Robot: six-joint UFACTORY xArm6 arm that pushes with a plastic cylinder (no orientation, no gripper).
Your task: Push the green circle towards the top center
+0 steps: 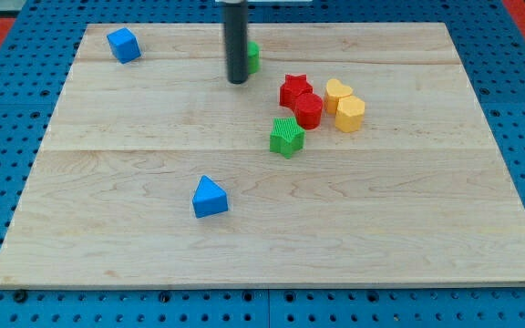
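Observation:
The green circle [253, 56] sits near the view's top centre, mostly hidden behind my dark rod; only its right edge shows. My tip [237, 81] rests on the board just below and left of the green circle, touching or almost touching it.
A wooden board [108, 228] lies on a blue pegboard. A blue cube [124, 45] sits at top left, a blue triangle [210, 197] at lower centre. A green star [286, 136], red star [293, 88], red circle [308, 110], yellow heart [338, 93] and yellow hexagon [351, 113] cluster right of centre.

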